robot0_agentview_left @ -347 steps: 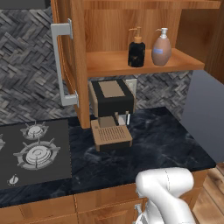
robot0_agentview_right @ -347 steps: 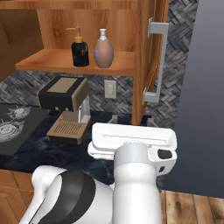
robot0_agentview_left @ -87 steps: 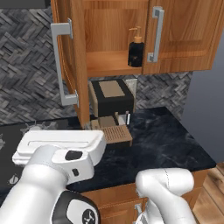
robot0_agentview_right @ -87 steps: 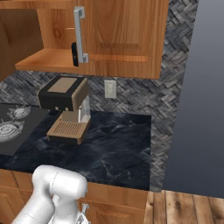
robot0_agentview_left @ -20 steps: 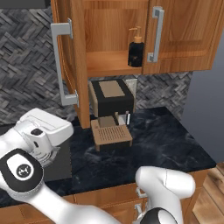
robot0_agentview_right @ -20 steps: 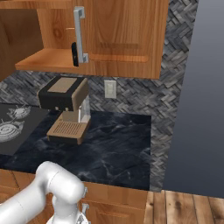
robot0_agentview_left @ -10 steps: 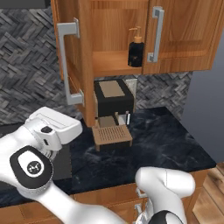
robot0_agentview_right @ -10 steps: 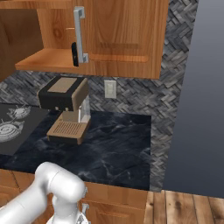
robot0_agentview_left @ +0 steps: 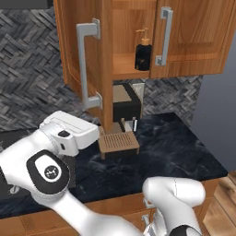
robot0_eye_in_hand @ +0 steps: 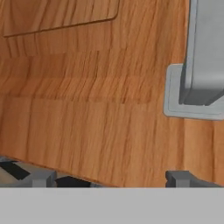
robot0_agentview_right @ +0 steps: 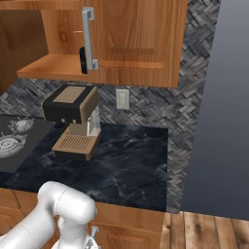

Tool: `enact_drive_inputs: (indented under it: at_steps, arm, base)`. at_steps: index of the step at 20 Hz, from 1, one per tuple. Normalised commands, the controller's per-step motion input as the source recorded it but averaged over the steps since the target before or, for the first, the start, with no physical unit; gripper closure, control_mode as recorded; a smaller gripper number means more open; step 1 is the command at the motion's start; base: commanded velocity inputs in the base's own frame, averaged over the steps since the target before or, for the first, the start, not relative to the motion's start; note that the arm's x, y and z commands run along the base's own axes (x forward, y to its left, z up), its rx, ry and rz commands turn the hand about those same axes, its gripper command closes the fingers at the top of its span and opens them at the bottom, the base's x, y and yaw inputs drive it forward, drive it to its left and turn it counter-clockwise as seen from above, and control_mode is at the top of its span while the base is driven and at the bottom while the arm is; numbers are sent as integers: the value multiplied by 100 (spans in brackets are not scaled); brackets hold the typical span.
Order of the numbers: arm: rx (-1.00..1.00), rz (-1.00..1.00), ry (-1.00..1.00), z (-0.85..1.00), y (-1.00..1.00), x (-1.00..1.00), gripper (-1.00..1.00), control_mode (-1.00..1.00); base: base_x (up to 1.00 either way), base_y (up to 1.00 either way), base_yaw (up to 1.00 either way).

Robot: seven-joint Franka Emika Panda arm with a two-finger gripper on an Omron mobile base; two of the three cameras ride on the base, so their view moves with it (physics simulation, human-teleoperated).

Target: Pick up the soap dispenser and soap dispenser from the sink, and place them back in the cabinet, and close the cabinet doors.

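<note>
The left cabinet door (robot0_agentview_left: 80, 55) should be pushed steadily shut, its bar handle (robot0_eye_in_hand: 203, 57) just beside the gripper (robot0_eye_in_hand: 109, 178), whose fingers are spread apart.

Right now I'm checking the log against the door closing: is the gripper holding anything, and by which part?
Nothing is held. In the hand view the fingers stand apart against the left cabinet door, beside its grey handle, not clamped on it.
</note>
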Motion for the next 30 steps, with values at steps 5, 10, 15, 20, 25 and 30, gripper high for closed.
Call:
enact_drive_inputs:
  at_steps: [5,10,15,20,25,30]
  arm:
    - [0,-1,0,0,-34,2,-100,-100]
    - [0,0,0,0,-26,14,-100,-100]
    - [0,-1,0,6,-29,18,-100,-100]
    - [0,-1,0,3,-28,16,-100,-100]
    - [0,0,0,1,-29,14,-100,-100]
    - [0,0,0,0,-30,19,-100,-100]
  base:
    - [0,0,0]
    - [0,0,0]
    - [0,0,0]
    - [0,0,0]
    - [0,0,0]
    - [0,0,0]
